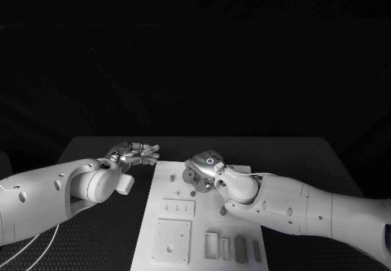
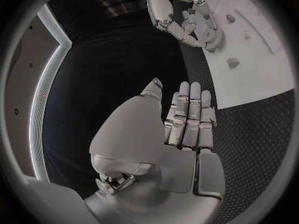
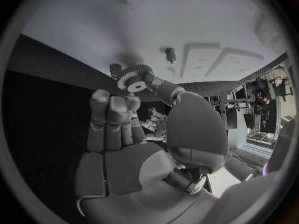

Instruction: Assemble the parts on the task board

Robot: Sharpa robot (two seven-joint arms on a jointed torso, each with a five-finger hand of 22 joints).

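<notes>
The right hand (image 3: 134, 149) pinches a gear (image 3: 132, 78) at its fingertips just above the task board (image 1: 167, 257), apparently to seat it on a peg (image 3: 170, 54); the left hand (image 1: 134, 153) (fingers straight, holding nothing) waits beside the board's far corner.

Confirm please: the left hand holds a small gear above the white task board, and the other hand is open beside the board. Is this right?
Not quite: the right hand holds the gear, as the right wrist view shows. The left hand is the open one, beside the task board.
</notes>
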